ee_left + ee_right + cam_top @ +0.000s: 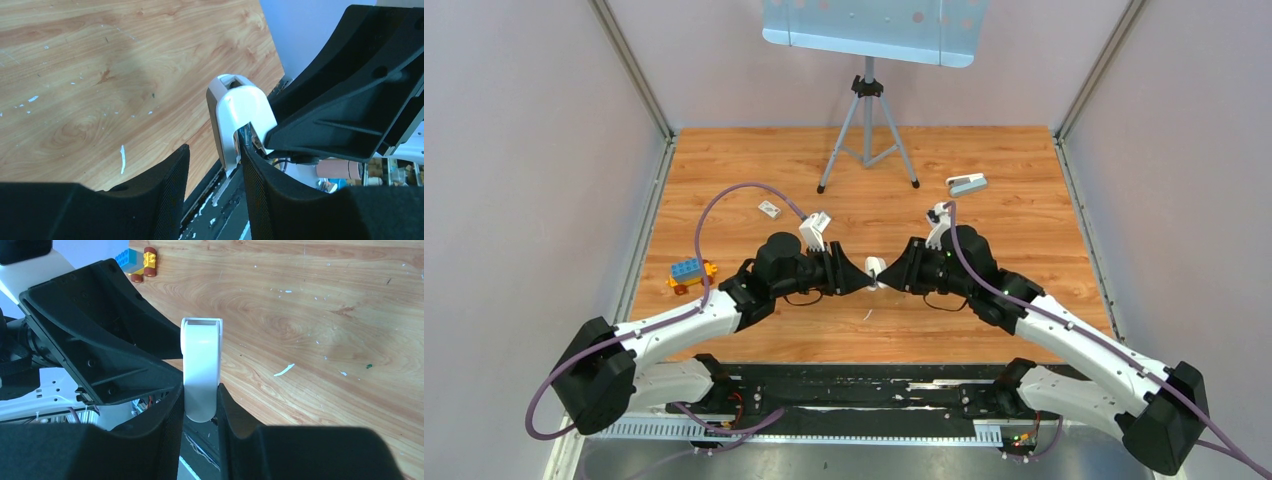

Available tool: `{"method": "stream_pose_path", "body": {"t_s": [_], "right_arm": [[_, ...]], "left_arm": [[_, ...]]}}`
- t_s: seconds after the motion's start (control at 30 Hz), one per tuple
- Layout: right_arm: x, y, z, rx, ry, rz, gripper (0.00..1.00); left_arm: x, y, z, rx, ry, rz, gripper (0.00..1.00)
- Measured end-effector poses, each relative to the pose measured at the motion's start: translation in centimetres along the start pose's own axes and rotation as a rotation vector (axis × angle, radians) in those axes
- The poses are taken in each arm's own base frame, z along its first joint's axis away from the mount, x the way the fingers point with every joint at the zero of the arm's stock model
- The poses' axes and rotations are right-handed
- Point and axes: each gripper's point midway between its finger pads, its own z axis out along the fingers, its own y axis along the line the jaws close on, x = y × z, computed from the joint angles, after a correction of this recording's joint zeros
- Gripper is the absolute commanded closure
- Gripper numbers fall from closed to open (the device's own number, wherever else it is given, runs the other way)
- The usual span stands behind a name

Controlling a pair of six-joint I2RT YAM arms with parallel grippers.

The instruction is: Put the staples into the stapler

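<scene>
- The slim whitish, grey-trimmed stapler hangs at frame centre in the top view, held above the wooden table between both arms.
- The right gripper clamps its lower end; its long axis runs up the right wrist frame.
- The left gripper stands parted, the stapler touching one finger.
- No staples are discernible.

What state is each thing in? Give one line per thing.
stapler: off the table, between both grippers.
right gripper: shut on the stapler.
left gripper: open, one finger against the stapler, a gap at the other.
white carton: lying flat on the table.
brick toy car: resting on the table, untouched.
tripod: standing, legs spread.
</scene>
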Motion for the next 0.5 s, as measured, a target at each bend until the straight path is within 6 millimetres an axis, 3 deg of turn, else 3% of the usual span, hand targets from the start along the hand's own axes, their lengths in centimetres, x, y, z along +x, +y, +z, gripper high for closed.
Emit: {"method": "stream_pose_path", "body": {"t_s": [0.17, 0.37, 0.5], "right_arm": [[0.42, 0.10, 0.17, 0.001, 0.012, -0.006, 0.90], [0.65, 0.05, 0.34, 0.007, 0.017, -0.009, 0.90], [0.68, 0.05, 0.37, 0.007, 0.018, -0.010, 0.90]], "left_arm": [[-0.33, 0.16, 0.09, -0.010, -0.017, 0.006, 0.58], [-0.54, 0.30, 0.13, -0.018, -0.028, 0.009, 0.68], [-0.64, 0.34, 0.16, -0.021, -0.034, 0.012, 0.68]]}}
